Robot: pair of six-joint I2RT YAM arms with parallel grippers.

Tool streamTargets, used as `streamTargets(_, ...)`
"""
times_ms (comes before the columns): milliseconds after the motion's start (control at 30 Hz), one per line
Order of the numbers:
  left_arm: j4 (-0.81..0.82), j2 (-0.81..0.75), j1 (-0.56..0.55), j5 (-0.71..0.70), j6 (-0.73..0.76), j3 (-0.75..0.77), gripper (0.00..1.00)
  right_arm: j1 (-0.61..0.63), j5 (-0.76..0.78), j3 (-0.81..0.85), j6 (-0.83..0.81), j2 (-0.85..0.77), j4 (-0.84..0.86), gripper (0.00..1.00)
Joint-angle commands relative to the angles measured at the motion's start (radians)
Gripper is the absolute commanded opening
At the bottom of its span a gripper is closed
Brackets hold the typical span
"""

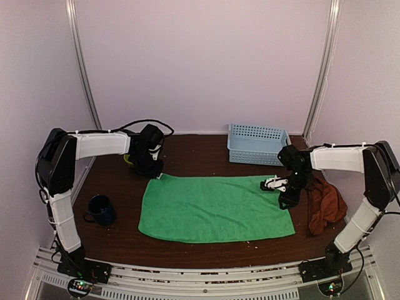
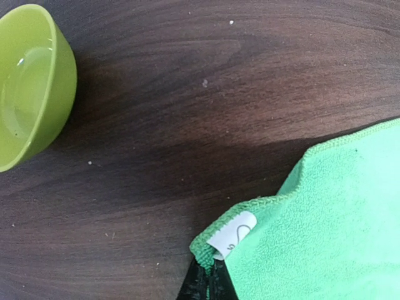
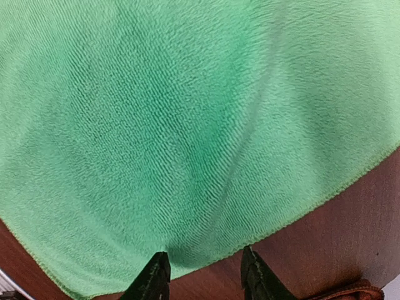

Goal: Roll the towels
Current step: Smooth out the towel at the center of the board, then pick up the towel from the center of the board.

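The bright green towel (image 1: pixel 212 209) lies spread flat in the middle of the table. My left gripper (image 1: pixel 152 167) is at its far left corner, shut on that corner (image 2: pixel 219 244) just below the white label (image 2: pixel 234 232). My right gripper (image 1: pixel 288 201) hovers at the towel's right edge with its jaws open. In the right wrist view the green towel (image 3: pixel 187 125) fills most of the frame, its hem running between the two fingertips (image 3: pixel 156 275), and nothing is gripped. The rust towel (image 1: pixel 325 206) lies crumpled at the right, beyond the right gripper.
A light-blue basket (image 1: pixel 257 144) stands at the back right, behind the green towel. A dark mug (image 1: pixel 100 209) sits at the left. A green bowl (image 2: pixel 31 81) rests on the dark wood close to the left gripper.
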Motion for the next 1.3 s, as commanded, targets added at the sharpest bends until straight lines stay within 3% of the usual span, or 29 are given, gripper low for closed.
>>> streamTargets(0,-0.029,-0.033,0.005,-0.034,0.054,0.024,0.0,-0.078,-0.173,0.118,0.08,-0.031,-0.084,0.42)
streamTargets(100,-0.029,-0.031,0.009,-0.021,0.059,0.022,0.0,-0.139,-0.223,0.187,0.182,0.005,-0.031,0.42)
streamTargets(400,0.058,-0.042,0.011,0.032,0.034,-0.032,0.0,-0.157,-0.138,0.354,0.404,0.238,0.165,0.41)
streamTargets(733,0.073,-0.042,0.011,-0.015,0.054,-0.044,0.0,-0.157,-0.012,0.393,0.447,0.337,0.209,0.41)
streamTargets(967,0.085,-0.044,0.011,-0.023,0.051,-0.063,0.0,-0.158,-0.057,0.42,0.448,0.4,0.21,0.41)
streamTargets(1267,0.091,-0.037,0.013,-0.044,0.074,-0.068,0.0,-0.159,-0.121,0.417,0.453,0.428,0.217,0.21)
